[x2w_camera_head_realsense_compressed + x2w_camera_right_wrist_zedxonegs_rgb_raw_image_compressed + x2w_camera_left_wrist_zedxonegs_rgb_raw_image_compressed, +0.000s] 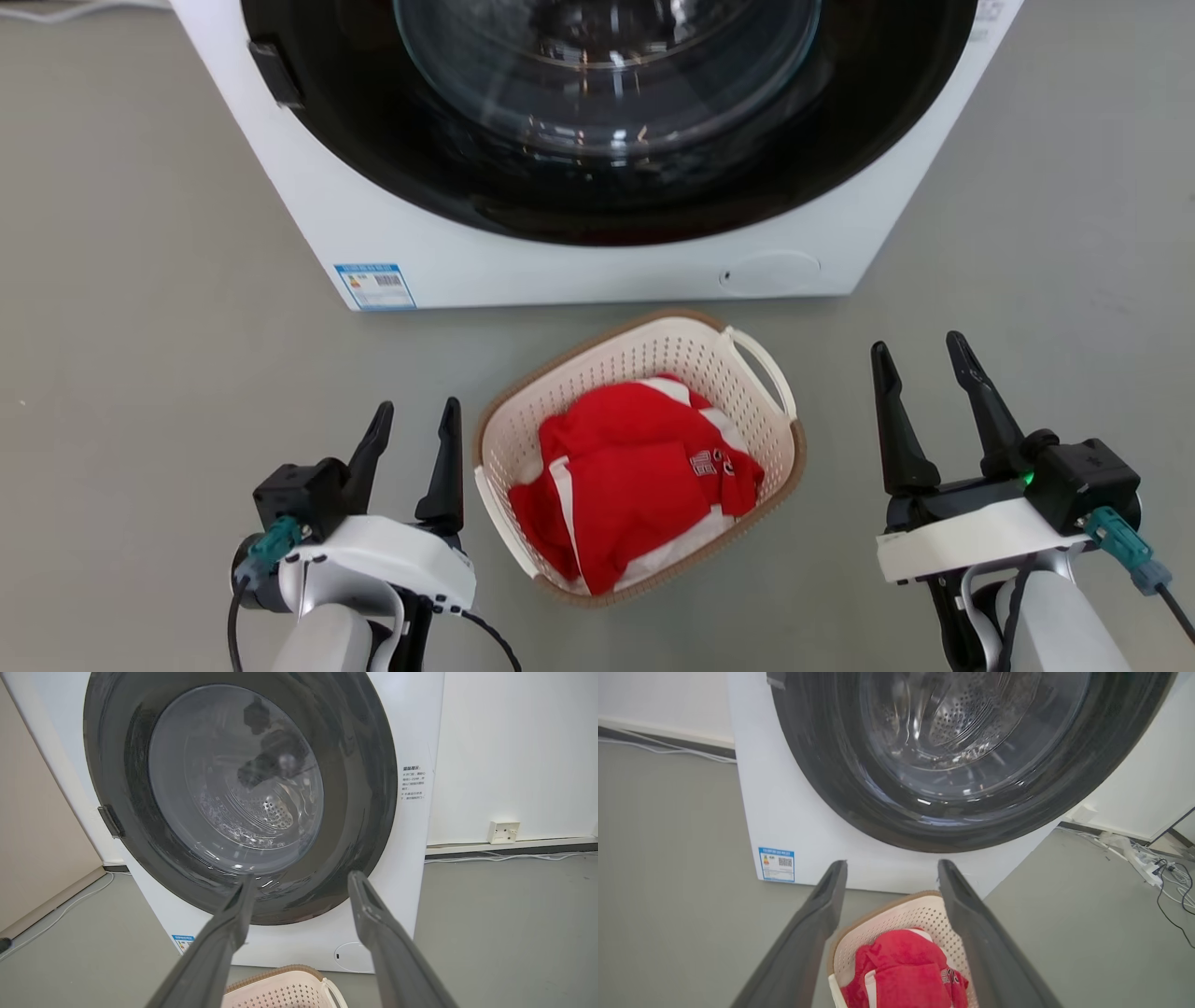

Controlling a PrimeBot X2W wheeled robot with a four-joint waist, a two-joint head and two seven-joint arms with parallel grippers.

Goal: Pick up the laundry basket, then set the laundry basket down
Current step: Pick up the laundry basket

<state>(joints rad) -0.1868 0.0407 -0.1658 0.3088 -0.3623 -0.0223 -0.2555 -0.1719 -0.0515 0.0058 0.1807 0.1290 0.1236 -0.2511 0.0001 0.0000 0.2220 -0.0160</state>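
1. Head view: the laundry basket (653,359) stands at 6 o'clock of the washing machine (597,271). Our left gripper (418,407) is at its 9 o'clock and our right gripper (917,343) at its 3 o'clock. Both sets of jaws are released and empty.
2. Left wrist view: the basket (915,914) lies beneath the parted fingers, so we judge pick-up not yet begun.
3. Right wrist view: the basket's loop handle (334,993) is at 6 o'clock. Next, we judge each gripper must reach a side handle.

On the floor (140,373), the laundry basket (644,359) sits just before the washing machine (560,266), below its door (607,75), with a garment (635,476) lying in it. The left claw (417,407) stands just beside the basket's left side, and the right claw (917,343) is farther off on its right, with the basket between them. A sticker (375,286) sits at the lower left corner of the machine's front. Cables (1157,868) lie on the floor to the machine's right.
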